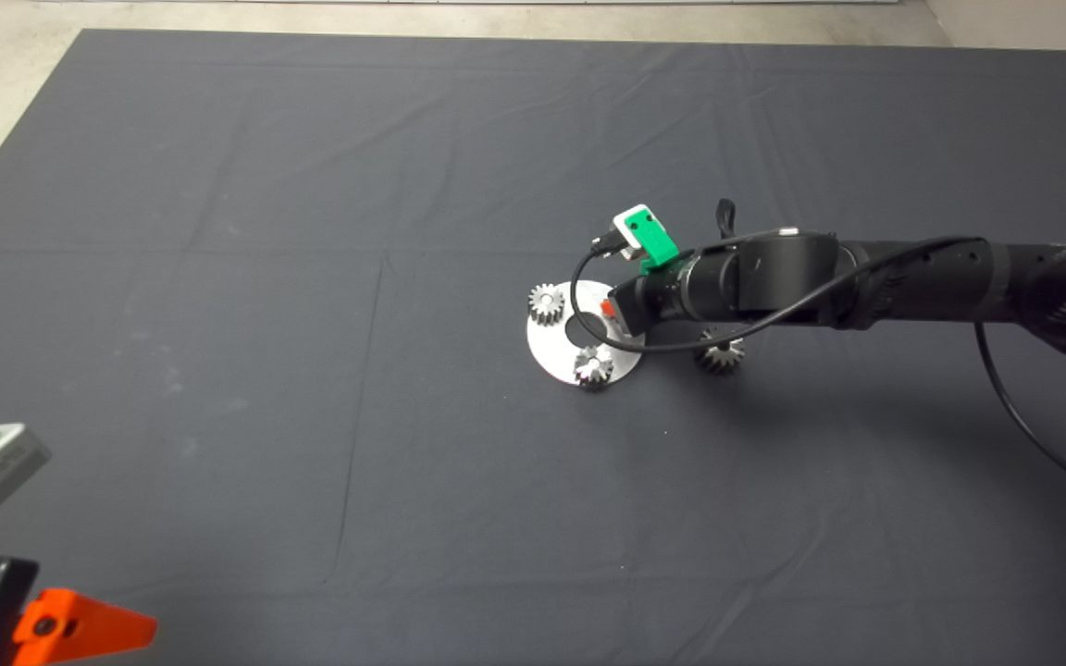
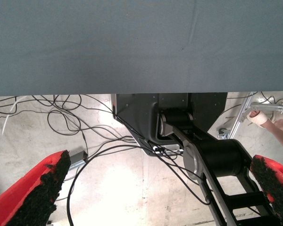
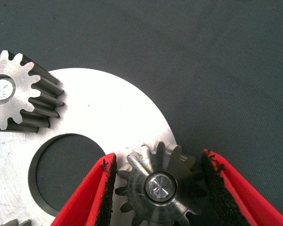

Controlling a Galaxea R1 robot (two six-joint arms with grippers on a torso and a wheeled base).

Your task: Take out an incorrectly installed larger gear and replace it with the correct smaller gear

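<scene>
From my console I see the only holder on the mat: a round silver plate with a large round hole through its middle. It carries three gears, each near its rim.

The right gripper has its arm reaching in from the right and sits low over the plate's edge nearest that arm. Its red fingers are spread to either side of the smaller gear. The black pads stand just beside the teeth, and I see a thin dark gap on at least one side, so I read no pinch. That gear sits flat on the plate with a shiny pin filling its central hole. The head camera cannot see it, because the gripper covers it.

Across the hole sits a pale gear with straight upright teeth, also on a pin. A third small gear sits on the plate's near edge.

The larger gear is off the plate. It lies on the bare mat just beside it, partly under the right arm.

The left gripper waits at the lower left corner of the head view with its fingers wide apart and nothing between them. Its camera shows the mat's edge, the floor with cables, and a person's foot and lower leg.
</scene>
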